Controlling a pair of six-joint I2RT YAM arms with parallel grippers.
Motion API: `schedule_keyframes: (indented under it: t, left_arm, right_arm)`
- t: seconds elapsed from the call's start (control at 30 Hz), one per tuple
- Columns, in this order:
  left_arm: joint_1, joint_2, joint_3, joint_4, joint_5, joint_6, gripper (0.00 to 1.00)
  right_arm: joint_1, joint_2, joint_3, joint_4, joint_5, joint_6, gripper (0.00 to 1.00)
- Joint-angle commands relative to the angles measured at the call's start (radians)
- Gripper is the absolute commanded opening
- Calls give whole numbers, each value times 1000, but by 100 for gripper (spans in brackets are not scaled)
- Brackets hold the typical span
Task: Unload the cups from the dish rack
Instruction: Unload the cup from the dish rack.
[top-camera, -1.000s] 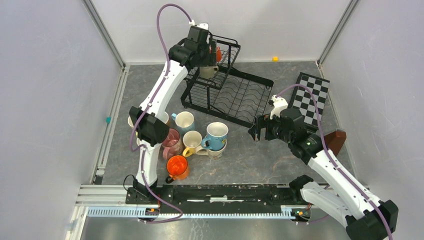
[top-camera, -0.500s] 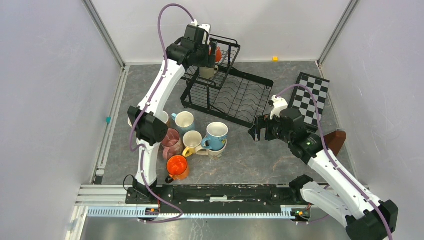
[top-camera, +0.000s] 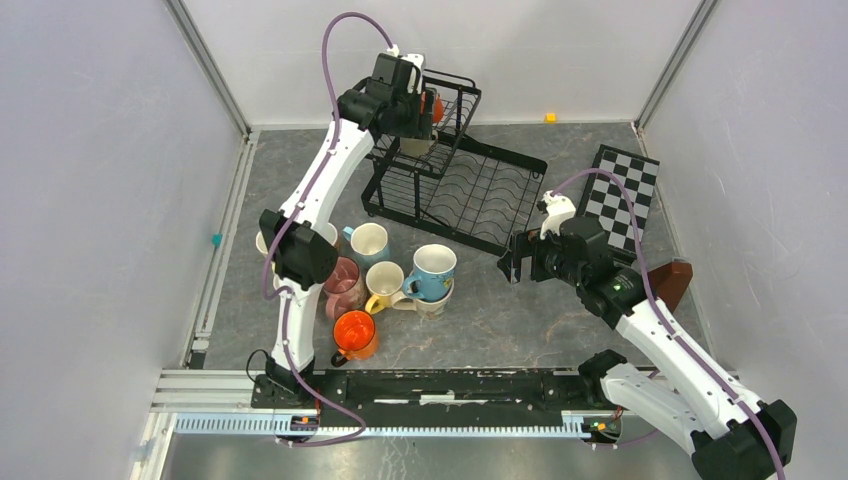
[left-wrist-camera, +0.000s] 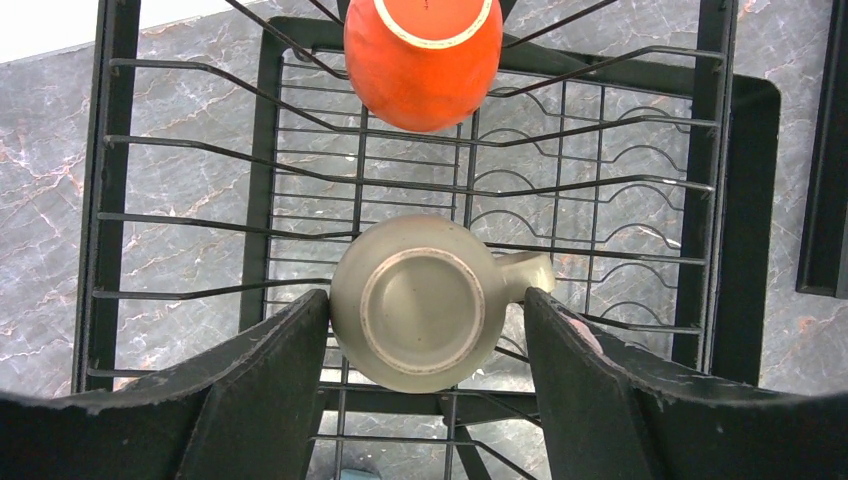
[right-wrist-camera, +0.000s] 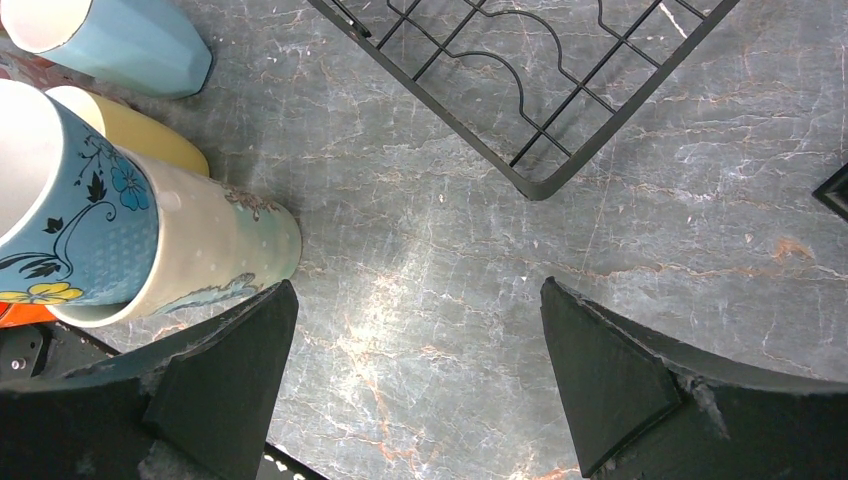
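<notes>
Matt beige cup (left-wrist-camera: 420, 308), smooth orange cup (left-wrist-camera: 423, 60), black metal-wire dish rack (left-wrist-camera: 745, 200)

Pale lilac walls (top-camera: 90, 200) enclose a grey marbled floor (top-camera: 500, 320) (pink-veined), aluminium rail (top-camera: 200, 383) along the near edge.

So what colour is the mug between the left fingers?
The mug is beige, clearest in the left wrist view.

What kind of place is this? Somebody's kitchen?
Most likely a robot test cell in a lab, not a kitchen: plain white panel walls close in a grey table, two robot arms are bolted to a rail, and a dish rack and mugs serve as practice props.
</notes>
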Motion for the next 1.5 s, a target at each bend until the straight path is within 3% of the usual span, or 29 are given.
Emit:
schedule_keyframes:
  t: [0.0, 0.27, 0.8, 1.0, 1.13, 1.47]
  left_arm:
    - [2, 13, -39, 32, 18, 8, 75]
    - [-1, -61, -183, 128, 22, -67, 74]
    - [-16, -117, -228, 86, -17, -6, 71]
    - [-21, -100, -167, 38, -13, 29, 68]
    - [-33, -72, -120, -7, -22, 58, 75]
    - [-38, -3, -58, -42, -35, 75, 77]
  right_arm:
    - [-3, -5, -14, 12, 12, -5, 98]
    - [-2, 5, -24, 30, 3, -3, 98]
    - [-2, 21, -27, 44, -10, -4, 98]
    - [-2, 28, -25, 43, -13, -6, 98]
    - [-1, 29, -26, 45, -15, -4, 98]
    - [-2, 30, -26, 41, -19, 0, 98]
